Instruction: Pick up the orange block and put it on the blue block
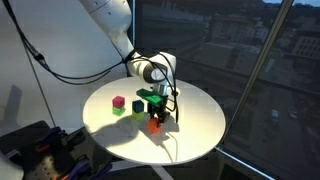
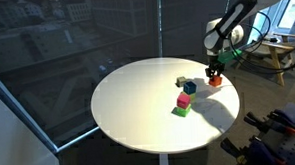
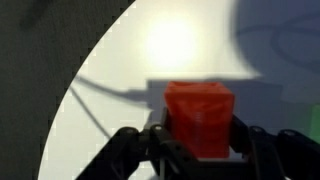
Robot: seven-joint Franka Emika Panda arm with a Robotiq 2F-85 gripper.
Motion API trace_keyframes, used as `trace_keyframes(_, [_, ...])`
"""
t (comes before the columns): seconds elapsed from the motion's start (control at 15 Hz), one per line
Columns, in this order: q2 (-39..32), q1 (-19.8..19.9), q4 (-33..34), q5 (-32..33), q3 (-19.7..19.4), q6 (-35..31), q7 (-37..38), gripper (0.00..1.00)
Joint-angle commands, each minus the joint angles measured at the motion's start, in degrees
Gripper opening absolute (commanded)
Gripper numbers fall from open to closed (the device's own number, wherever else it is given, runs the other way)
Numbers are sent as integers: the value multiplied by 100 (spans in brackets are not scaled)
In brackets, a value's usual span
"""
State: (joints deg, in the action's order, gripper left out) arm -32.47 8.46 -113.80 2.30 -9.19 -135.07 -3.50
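The orange block (image 3: 200, 118) is a small orange-red cube between my gripper's (image 3: 198, 140) two black fingers, which press on both its sides. In both exterior views the gripper (image 1: 156, 116) (image 2: 215, 72) points down with the orange block (image 1: 154, 126) (image 2: 214, 80) at its tips, well above the round white table (image 1: 195, 120) (image 2: 138, 103), near its edge. A small dark block that looks like the blue block (image 2: 190, 88) lies on a yellow-green block a short way from the gripper. It is out of the wrist view.
A pink cube (image 1: 118, 102) (image 2: 183, 98) sits on top of a green cube (image 1: 118, 111) (image 2: 179, 110), near the table's middle. Dark windows stand behind the table. Cables hang from the arm (image 1: 110, 30). Equipment stands by the table's edge (image 2: 274, 122).
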Motion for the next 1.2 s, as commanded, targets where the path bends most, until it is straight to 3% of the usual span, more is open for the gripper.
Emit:
trace_keyframes(0.0, [457,-60,-116,238,-47,378,124,26])
trace_keyframes(0.6, [1040,-84,-232,266,-34,197,289,26])
trace_keyframes(1.13, [1097,-287,-186,270,70,86,436,26])
